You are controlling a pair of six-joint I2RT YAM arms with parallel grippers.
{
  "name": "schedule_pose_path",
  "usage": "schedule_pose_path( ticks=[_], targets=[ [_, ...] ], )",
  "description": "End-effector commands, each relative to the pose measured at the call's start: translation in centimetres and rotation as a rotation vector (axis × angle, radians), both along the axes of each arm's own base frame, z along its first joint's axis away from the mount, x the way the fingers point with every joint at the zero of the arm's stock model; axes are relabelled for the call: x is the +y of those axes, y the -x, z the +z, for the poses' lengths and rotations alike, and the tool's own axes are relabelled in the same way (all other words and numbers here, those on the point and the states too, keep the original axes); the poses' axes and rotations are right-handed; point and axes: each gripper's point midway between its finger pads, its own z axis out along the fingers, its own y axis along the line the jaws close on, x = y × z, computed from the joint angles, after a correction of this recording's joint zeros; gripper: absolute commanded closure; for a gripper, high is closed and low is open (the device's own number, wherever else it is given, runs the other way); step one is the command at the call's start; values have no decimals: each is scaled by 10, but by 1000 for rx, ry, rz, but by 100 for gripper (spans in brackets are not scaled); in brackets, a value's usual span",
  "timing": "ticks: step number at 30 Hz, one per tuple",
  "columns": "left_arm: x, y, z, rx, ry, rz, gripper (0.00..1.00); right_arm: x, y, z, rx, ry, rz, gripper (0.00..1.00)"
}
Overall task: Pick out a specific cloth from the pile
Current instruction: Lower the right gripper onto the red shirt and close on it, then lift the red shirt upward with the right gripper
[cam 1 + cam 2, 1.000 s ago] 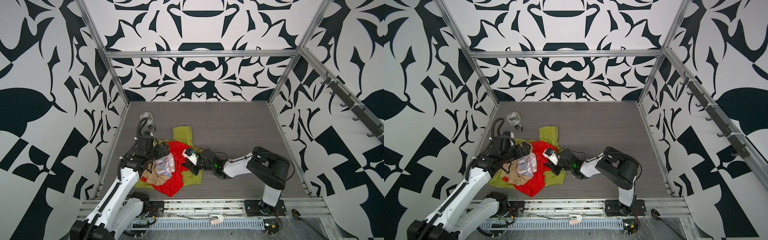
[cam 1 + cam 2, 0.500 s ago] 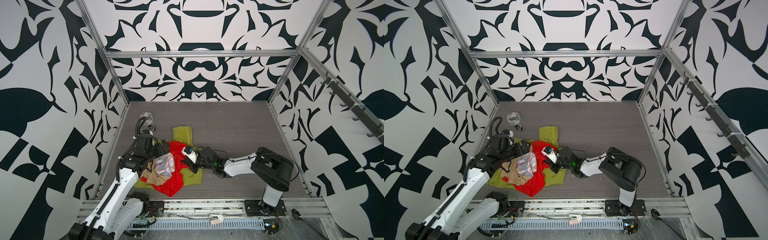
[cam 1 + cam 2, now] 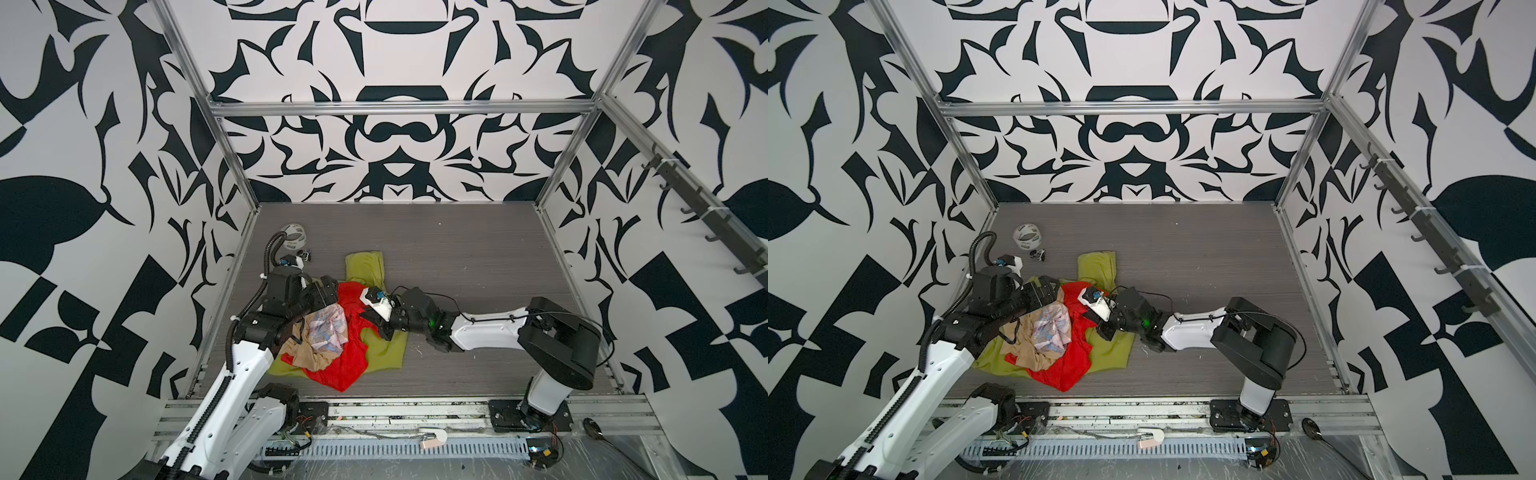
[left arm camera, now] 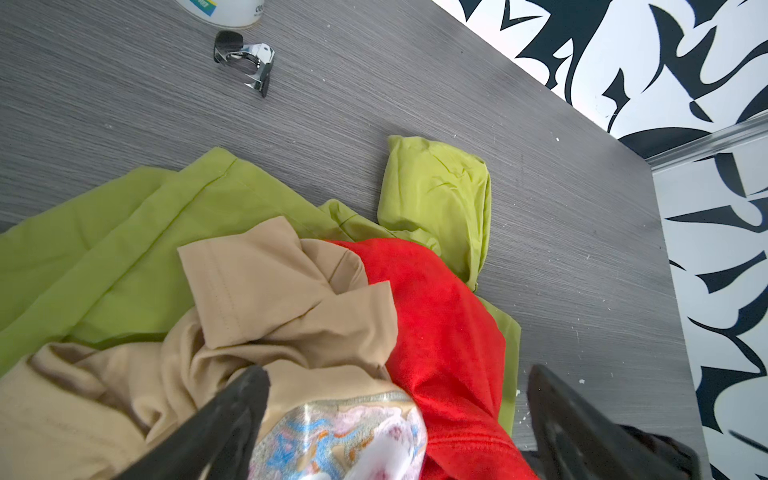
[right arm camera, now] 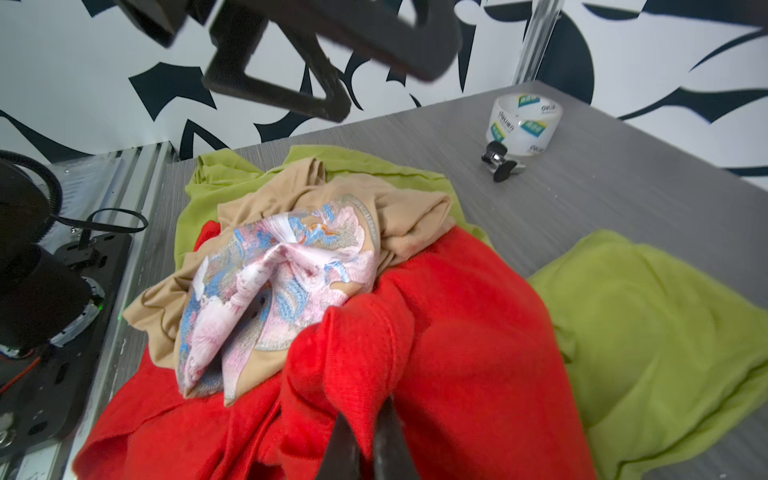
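Noted on desk (image 3: 457, 257): pile (image 3: 332, 332), shirt (image 3: 384, 353) lowest, spread beneath both jaws. Cloth (image 5: 478, 332) over shirt, partly under beige cloth (image 4: 270, 291); therefore taken at exposed side, fold pinched between closed right jaws. Left jaws wide, empty, above beige cloth, probably to pin remainder during pull.

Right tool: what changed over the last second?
The right tool eased slightly further into the pile and shut on a raised fold of the red cloth. The left tool stayed wide open above the beige cloth, and the pile lies much as before.
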Motion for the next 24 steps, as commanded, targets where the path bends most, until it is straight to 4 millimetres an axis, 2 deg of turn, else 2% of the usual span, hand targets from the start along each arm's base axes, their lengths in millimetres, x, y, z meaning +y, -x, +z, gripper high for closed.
schedule_pose_path(
  ticks=[1,15,24],
  targets=[
    [-3,-2,18,-40,29,-1,0,8,-6,53,-97,-101,-5,94],
    [-1,7,27,-82,36,-7,1,15,-11,96,-177,-159,-3,100],
    [1,11,35,-120,29,-19,1,8,-13,123,-230,-186,-31,100]
  ],
)
